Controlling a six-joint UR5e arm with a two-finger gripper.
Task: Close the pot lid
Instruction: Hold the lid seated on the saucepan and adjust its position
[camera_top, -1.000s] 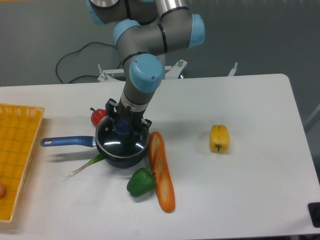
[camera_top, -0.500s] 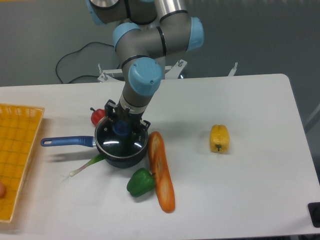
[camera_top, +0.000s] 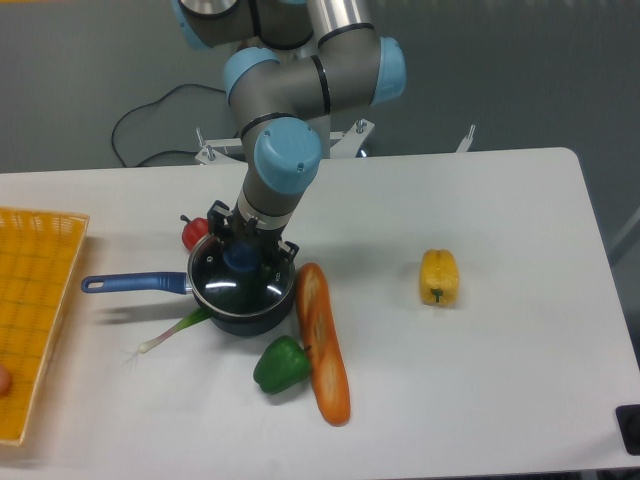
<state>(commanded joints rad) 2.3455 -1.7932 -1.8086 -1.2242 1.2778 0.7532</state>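
Observation:
The pot (camera_top: 228, 319), dark with a long blue handle (camera_top: 135, 283) pointing left, stands on the white table left of centre. The pot lid (camera_top: 232, 290), glass with a blue knob (camera_top: 241, 259), lies flat across the pot's rim. My gripper (camera_top: 242, 256) comes straight down onto the lid with a black finger on each side of the knob, shut on it. The pot's inside is hidden under the lid.
A red pepper (camera_top: 195, 233) touches the pot's far left side. A green onion (camera_top: 172, 331), a green pepper (camera_top: 281, 365) and a long orange baguette (camera_top: 323, 345) crowd its front and right. A yellow pepper (camera_top: 438, 277) lies to the right, a yellow basket (camera_top: 35, 300) at the left edge.
The gripper, the lid's knob and the lid have shifted a few pixels to the left together. The vegetables have not moved.

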